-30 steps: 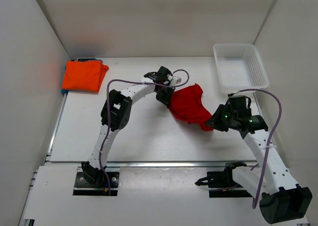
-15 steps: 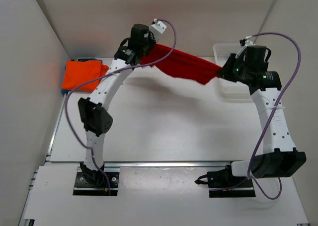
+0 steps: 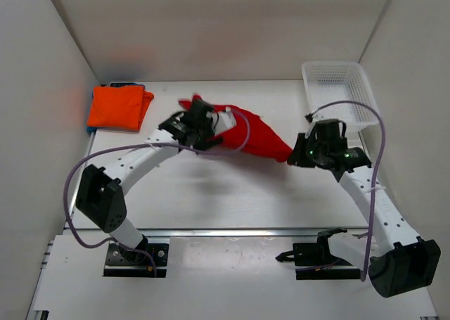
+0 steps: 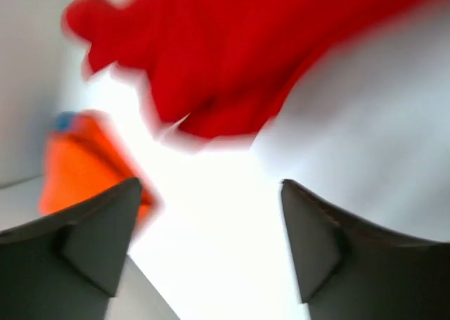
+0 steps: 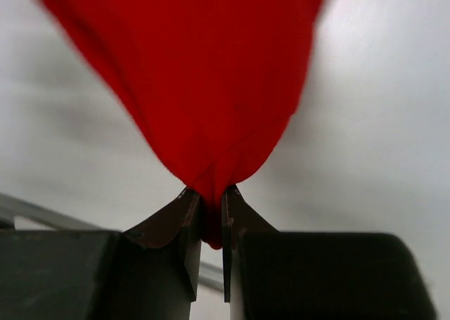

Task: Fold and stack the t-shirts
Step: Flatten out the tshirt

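Observation:
The deep red t-shirt [image 3: 253, 133] stretches across the middle of the table, blurred at its left end. My right gripper [image 3: 294, 155] is shut on its right corner, and the right wrist view shows the red cloth [image 5: 204, 74] pinched between the jaws of the right gripper [image 5: 211, 193]. My left gripper [image 3: 202, 123] hovers over the shirt's left end. In the left wrist view the left gripper [image 4: 211, 186] is open and empty, with the red t-shirt [image 4: 232, 53] loose beyond it. The orange t-shirt [image 3: 116, 107] lies folded at the back left on a blue t-shirt [image 3: 89, 129], of which only an edge shows.
A white lattice basket [image 3: 341, 91] stands at the back right, just behind the right arm. White walls close in the table on the left, back and right. The orange pile [image 4: 77, 165] shows left of the left fingers.
Both arms have come down from a raised stretch. My left gripper has opened and let go of the red t-shirt, whose left end drops toward the table. The right gripper keeps its hold.

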`<control>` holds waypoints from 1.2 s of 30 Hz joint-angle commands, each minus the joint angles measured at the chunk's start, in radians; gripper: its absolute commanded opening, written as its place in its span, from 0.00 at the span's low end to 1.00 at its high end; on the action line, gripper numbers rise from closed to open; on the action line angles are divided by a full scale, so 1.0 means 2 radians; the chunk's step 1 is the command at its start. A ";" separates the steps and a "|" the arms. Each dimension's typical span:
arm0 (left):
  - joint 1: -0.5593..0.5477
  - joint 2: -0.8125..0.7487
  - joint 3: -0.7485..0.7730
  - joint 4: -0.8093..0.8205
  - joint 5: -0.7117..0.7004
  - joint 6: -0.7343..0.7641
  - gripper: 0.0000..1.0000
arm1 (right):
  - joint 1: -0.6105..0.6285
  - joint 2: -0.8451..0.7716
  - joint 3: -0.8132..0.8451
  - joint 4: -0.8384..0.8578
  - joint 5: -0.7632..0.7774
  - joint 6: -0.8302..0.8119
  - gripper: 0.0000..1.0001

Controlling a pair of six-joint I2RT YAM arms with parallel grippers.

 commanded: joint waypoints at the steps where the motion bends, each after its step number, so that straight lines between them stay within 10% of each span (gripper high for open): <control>1: -0.027 -0.035 -0.088 -0.068 0.013 -0.007 0.99 | 0.022 -0.020 -0.074 0.055 -0.020 0.044 0.00; 12: 0.099 -0.009 -0.086 -0.044 0.033 -0.163 0.91 | -0.002 -0.066 -0.139 0.064 -0.047 0.060 0.00; 22: 0.120 0.139 -0.011 -0.051 0.264 -0.311 0.76 | -0.011 -0.092 -0.195 0.024 -0.046 0.083 0.00; 36: 0.110 0.216 0.008 -0.028 0.249 -0.356 0.77 | -0.024 -0.164 -0.262 0.002 -0.057 0.133 0.00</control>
